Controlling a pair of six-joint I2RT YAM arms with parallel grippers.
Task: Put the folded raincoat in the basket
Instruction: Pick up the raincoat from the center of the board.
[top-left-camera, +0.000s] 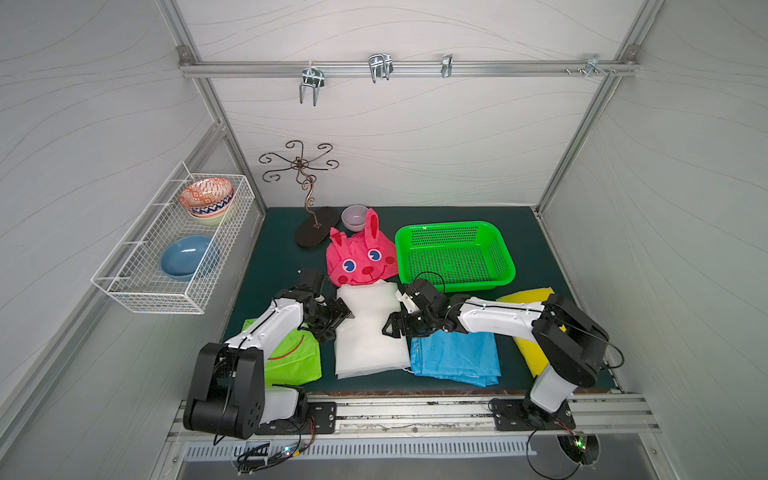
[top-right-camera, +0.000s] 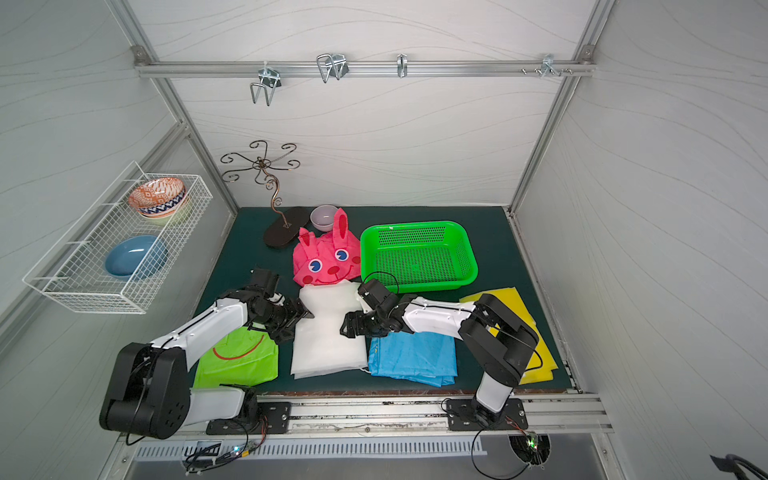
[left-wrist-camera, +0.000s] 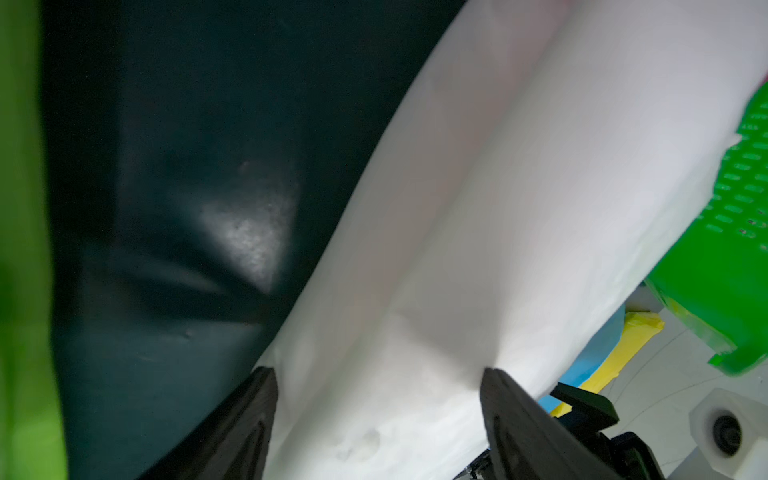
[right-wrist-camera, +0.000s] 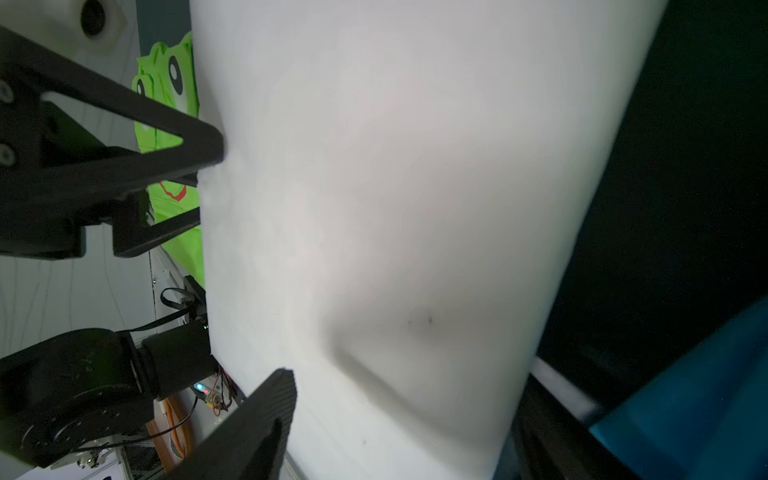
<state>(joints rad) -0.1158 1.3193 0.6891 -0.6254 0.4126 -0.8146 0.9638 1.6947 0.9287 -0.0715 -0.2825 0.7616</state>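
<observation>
A white folded raincoat (top-left-camera: 370, 332) (top-right-camera: 328, 332) lies flat in the middle of the dark mat. The bright green basket (top-left-camera: 500, 253) (top-right-camera: 467, 249) stands behind it to the right, with nothing in it. My left gripper (top-left-camera: 340, 322) (left-wrist-camera: 379, 374) is at the raincoat's left edge, its jaws apart with white cloth (left-wrist-camera: 457, 249) between them. At the right edge is my right gripper (top-left-camera: 392, 326) (right-wrist-camera: 407, 382), also open, with the raincoat (right-wrist-camera: 415, 208) spanning the gap between its fingers. A corner of the basket (left-wrist-camera: 727, 270) shows in the left wrist view.
A pink bunny raincoat (top-left-camera: 359, 257) lies just behind the white one, touching the basket's left side. Lime green (top-left-camera: 291, 357), blue (top-left-camera: 455, 357) and yellow (top-left-camera: 528, 299) raincoats lie around. A small bowl (top-left-camera: 354, 218) and a metal stand (top-left-camera: 309, 195) are at the back; a wire rack (top-left-camera: 174, 249) hangs on the left wall.
</observation>
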